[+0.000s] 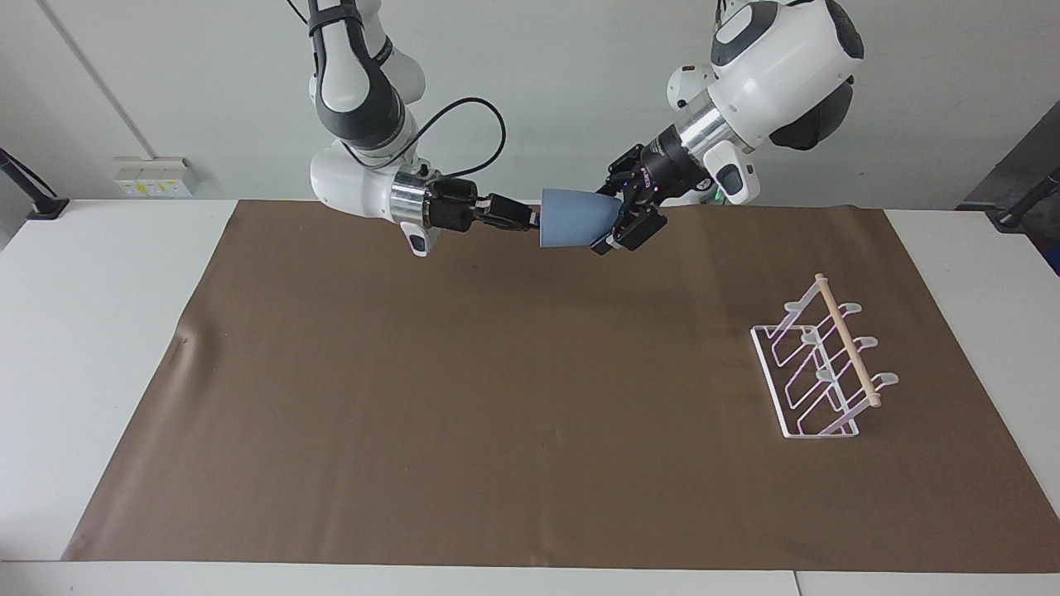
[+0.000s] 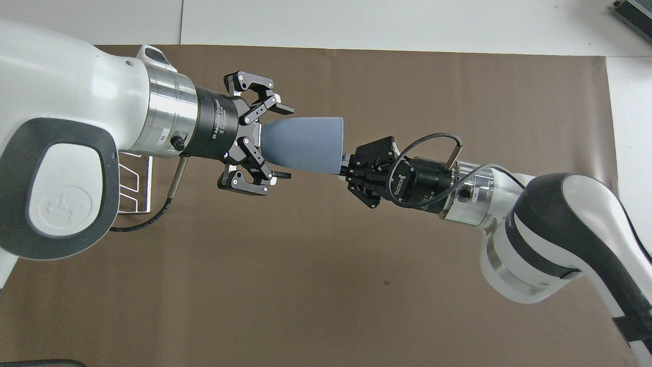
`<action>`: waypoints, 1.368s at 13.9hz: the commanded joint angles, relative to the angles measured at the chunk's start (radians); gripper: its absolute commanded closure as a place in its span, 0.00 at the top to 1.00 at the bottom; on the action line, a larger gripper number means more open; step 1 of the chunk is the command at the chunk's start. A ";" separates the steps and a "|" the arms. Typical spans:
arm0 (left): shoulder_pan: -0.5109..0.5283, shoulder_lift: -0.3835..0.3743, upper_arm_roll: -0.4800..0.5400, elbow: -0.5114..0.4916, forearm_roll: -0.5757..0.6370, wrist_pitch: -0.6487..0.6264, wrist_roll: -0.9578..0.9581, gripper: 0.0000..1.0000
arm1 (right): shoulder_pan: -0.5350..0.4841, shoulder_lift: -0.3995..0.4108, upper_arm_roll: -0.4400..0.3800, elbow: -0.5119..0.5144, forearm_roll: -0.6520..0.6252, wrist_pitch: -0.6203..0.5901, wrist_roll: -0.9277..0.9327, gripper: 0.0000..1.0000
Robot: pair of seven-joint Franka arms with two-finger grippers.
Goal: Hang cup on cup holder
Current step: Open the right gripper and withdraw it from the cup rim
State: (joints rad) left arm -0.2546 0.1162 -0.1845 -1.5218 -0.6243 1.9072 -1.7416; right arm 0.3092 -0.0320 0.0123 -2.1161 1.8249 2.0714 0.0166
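Note:
The light blue cup (image 1: 578, 218) (image 2: 305, 143) hangs on its side in the air over the middle part of the brown mat. My right gripper (image 1: 534, 222) (image 2: 344, 165) is shut on its wide rim end. My left gripper (image 1: 614, 218) (image 2: 285, 141) is open, one finger on each side of the cup's narrow base; I cannot tell whether they touch it. The white wire cup holder (image 1: 824, 364) with its wooden dowel stands on the mat toward the left arm's end. In the overhead view the left arm hides most of the cup holder (image 2: 136, 189).
A brown mat (image 1: 497, 397) covers most of the white table (image 1: 91, 331). A black cable (image 1: 464, 124) loops from the right arm's wrist. A grey device corner (image 2: 634, 12) lies at the table's edge farthest from the robots.

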 commanded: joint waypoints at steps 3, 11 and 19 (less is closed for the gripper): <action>0.001 -0.029 0.005 -0.032 0.038 0.012 -0.035 0.90 | 0.002 -0.011 0.002 -0.007 0.030 0.018 0.006 0.00; -0.006 -0.032 0.007 -0.020 0.038 0.009 -0.078 0.83 | 0.002 -0.011 0.002 -0.007 0.028 0.018 0.006 0.00; -0.014 -0.040 -0.003 -0.015 0.078 0.018 -0.101 0.60 | 0.002 -0.011 0.002 -0.007 0.028 0.018 0.006 0.00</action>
State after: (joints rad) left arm -0.2570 0.0935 -0.1863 -1.5231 -0.5881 1.9104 -1.8134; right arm 0.3091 -0.0320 0.0121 -2.1161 1.8250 2.0726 0.0166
